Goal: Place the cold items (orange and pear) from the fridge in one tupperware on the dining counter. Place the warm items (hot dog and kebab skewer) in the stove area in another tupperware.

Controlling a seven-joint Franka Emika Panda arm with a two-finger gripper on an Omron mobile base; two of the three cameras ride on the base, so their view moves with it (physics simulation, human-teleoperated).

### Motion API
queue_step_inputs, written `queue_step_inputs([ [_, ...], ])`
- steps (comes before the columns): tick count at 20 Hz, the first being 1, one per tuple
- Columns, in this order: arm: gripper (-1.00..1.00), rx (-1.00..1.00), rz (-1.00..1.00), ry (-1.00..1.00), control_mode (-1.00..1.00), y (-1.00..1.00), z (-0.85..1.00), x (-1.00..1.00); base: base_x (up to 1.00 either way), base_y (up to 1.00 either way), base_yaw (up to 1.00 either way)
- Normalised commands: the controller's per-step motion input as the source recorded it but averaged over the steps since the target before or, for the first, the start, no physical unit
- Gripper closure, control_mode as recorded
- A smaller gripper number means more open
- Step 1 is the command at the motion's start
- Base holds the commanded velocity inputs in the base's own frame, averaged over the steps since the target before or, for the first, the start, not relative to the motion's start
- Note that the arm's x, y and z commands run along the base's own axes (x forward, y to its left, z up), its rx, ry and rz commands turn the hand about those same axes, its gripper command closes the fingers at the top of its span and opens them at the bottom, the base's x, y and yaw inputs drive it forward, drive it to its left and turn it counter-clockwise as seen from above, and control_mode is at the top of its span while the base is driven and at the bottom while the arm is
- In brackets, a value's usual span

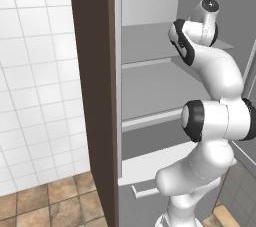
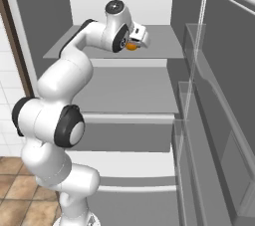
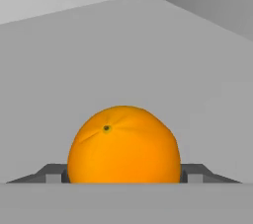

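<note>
Kitchen, rendered. Open fridge (image 2: 124, 90) straight ahead: grey interior, flat shelves (image 2: 129, 93) stacked one above another, clear bins on the inside of the open door (image 2: 209, 120) at right. An orange (image 3: 123, 146) sits on the upper shelf, so it's food storage. White square wall tiles (image 1: 35, 71) to the left, terracotta floor tiles (image 1: 45, 203) below, dark brown wood panel (image 1: 92, 86) alongside the fridge.
</note>
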Motion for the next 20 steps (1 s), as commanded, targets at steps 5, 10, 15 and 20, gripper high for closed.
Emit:
queue_step_inputs([
  [5,1.0,0.0,0.01,0.18,-1.0,0.06,-0.1,-0.01,0.0,0.0,0.0],
  [10,1.0,0.03,-0.01,-0.04,-1.0,0.03,-0.02,-0.49,0.0,0.0,0.0],
  [15,1.0,0.0,0.0,-0.23,-1.0,0.07,-0.2,-0.64,0.0,0.0,0.0],
  [20,1.0,0.0,-0.05,-0.41,-1.0,0.04,-0.15,-0.8,0.0,0.0,0.0],
])
